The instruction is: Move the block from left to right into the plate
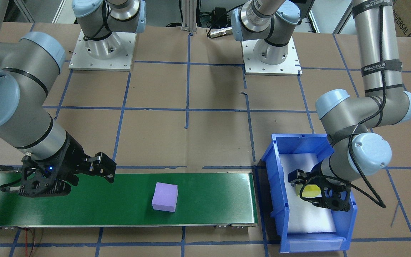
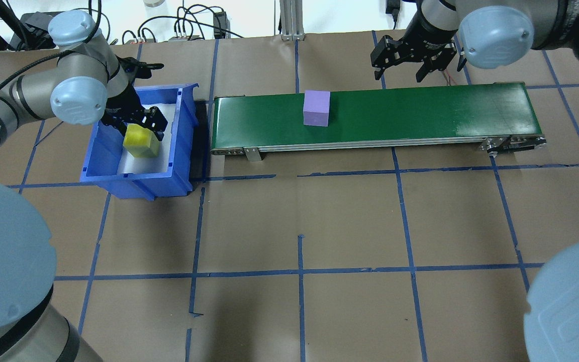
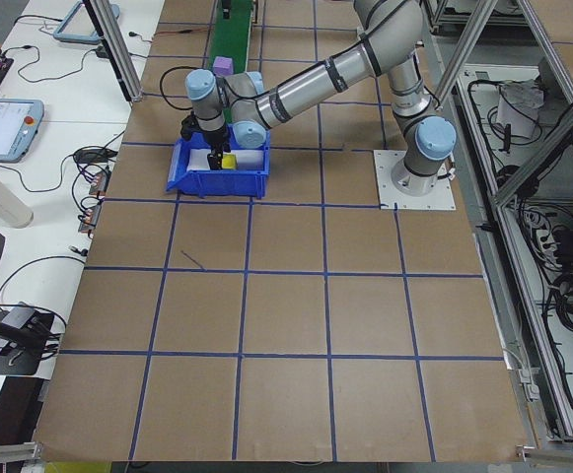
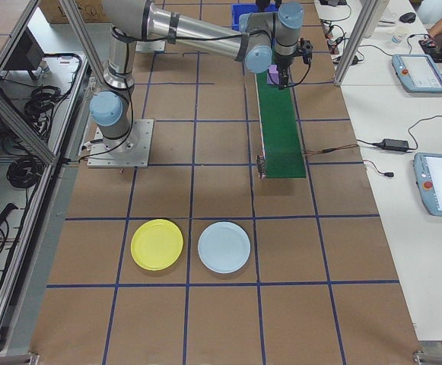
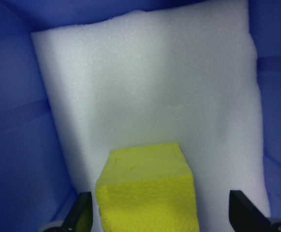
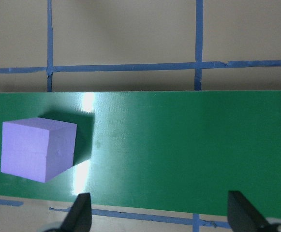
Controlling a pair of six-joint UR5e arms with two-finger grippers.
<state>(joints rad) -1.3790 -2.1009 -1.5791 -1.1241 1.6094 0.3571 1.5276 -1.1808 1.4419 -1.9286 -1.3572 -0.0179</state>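
Left arm: reaches from its base out and down into the blue bin, wrist pointing down onto the white foam liner.
Left gripper: low inside the bin, jaws spread wide; yellow block sits between the fingers, gap visible on the right-hand side in the wrist view; contact on the other side cannot be told.
Yellow block, place: on the foam in the bin, at the left end of the scene, just beside the green conveyor.
Purple block: rests on the belt, left of its middle, well apart from both grippers.
Right arm: comes in from the far right, elbow bent, wrist pointing down at the belt's far edge.
Right gripper: hovers above the conveyor, right of the purple block, jaws wide apart, nothing between them.
Yellow plate: on the table far off to the right, beyond the conveyor's end, just beside a pale blue plate; nothing on it.
Hidden: lower faces of the yellow block are cut off in the left wrist view; the left fingertips are masked by the wrist in the front view.
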